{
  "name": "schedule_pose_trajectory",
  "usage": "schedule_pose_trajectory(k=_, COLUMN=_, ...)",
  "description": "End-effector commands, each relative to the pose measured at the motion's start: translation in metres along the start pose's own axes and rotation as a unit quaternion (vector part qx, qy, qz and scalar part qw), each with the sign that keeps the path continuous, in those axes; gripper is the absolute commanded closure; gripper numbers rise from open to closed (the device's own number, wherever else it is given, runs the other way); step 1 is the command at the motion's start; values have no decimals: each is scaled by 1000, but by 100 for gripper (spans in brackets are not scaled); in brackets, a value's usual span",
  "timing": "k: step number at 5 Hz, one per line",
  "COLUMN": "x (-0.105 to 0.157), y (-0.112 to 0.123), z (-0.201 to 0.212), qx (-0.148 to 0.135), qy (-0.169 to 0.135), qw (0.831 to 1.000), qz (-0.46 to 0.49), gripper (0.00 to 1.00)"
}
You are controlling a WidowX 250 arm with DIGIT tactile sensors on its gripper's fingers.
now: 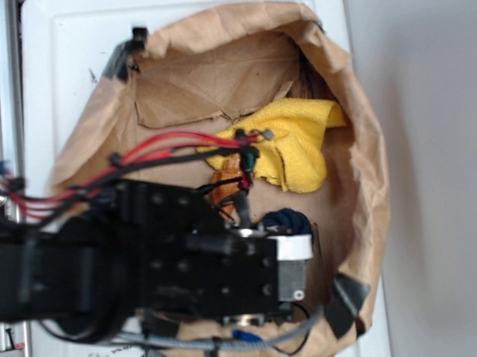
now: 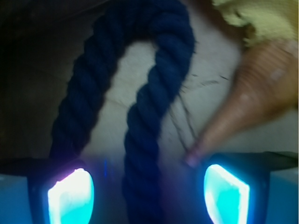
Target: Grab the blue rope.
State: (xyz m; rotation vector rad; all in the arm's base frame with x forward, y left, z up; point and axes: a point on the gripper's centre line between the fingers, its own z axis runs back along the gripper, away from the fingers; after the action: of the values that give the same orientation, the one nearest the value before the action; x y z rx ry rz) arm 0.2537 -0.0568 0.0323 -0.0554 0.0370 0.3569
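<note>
My fingers (image 2: 148, 196) stand apart astride one strand of the blue rope (image 2: 156, 93), which runs lengthwise away from me, seemingly looping back on the left.

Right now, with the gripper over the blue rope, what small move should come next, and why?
Probably close the gripper: in the wrist view one strand of the blue rope runs between its open fingers. The seashell tip sits near the right-hand finger, so close gently.
</note>
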Motion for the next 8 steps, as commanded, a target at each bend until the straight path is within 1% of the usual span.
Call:
schedule_pose_trajectory(k=1, x=26, y=7, z=15, qx=-8, qy=-31, qw=999, qz=39, gripper=100)
schedule_pose_trajectory(k=3, x=33, y=20, z=19, qx=-11, qy=-50, qw=997, qz=51, gripper=100)
schedule_pose_trajectory(k=4, x=32, y=23, z=20, qx=-12, qy=-52, qw=997, qz=54, gripper=100)
schedule_pose_trajectory(k=5, x=33, y=28, z=28, qx=-24, qy=-48, qw=997, qz=59, gripper=100)
schedule_pose_trajectory(k=6, x=29, y=29, z=26, qx=-27, qy=-37, qw=998, qz=53, gripper=0)
schedule_pose_trajectory(k=7, x=19, y=29, z=21, qx=-27, qy=-30, qw=999, qz=30, gripper=0)
schedule_pose_trajectory(k=8, x=8, y=27, z=22, qx=-42, qy=-17, qw=999, qz=2, gripper=0)
